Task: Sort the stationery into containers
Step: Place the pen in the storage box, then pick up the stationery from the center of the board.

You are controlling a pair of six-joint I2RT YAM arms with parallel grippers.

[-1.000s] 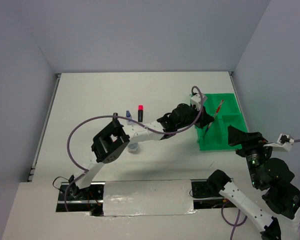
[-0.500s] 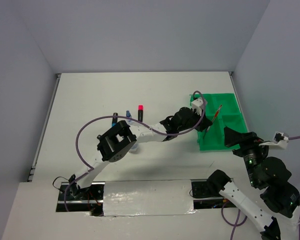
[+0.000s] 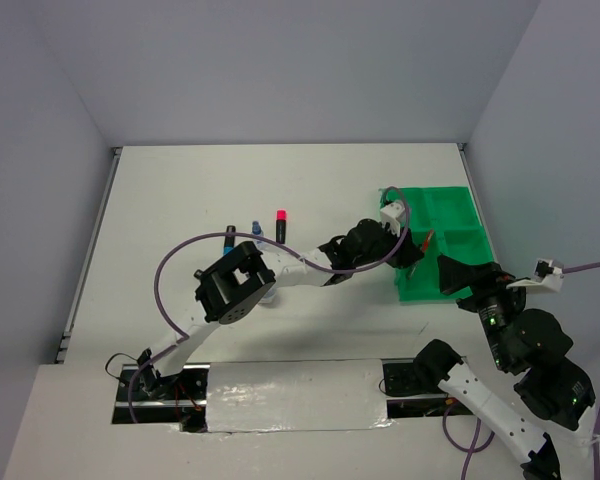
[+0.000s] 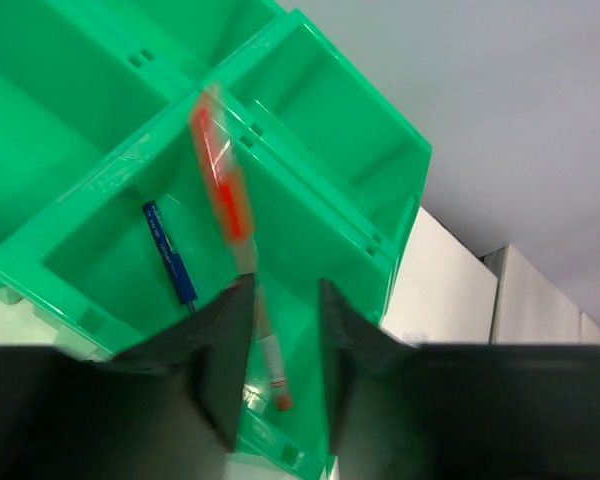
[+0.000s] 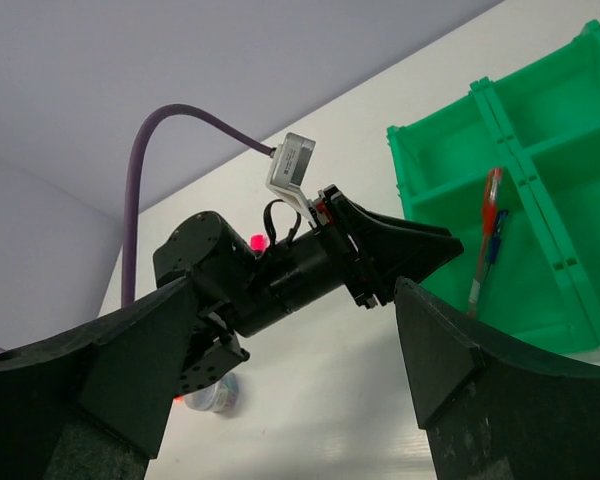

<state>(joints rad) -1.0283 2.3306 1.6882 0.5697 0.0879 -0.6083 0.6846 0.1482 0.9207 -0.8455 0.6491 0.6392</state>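
Observation:
My left gripper hangs over the green tray, its jaws apart. In the left wrist view a blurred red pen leans loose between the fingers, its lower end on the floor of the near compartment of the tray. A blue pen lies in that same compartment. My right gripper stands open and holds nothing, high over the near part of the tray. The right wrist view shows both the red pen and the blue pen in the tray, past my right gripper.
Left of the arm on the white table stand a pink-capped highlighter, a small blue-capped bottle and a blue-capped highlighter. A round clear jar sits by the left arm's elbow. Grey walls close in the table.
My left gripper has opened and let go of the red pen, which has tipped down into the tray compartment. My right gripper has drifted left over the tray.

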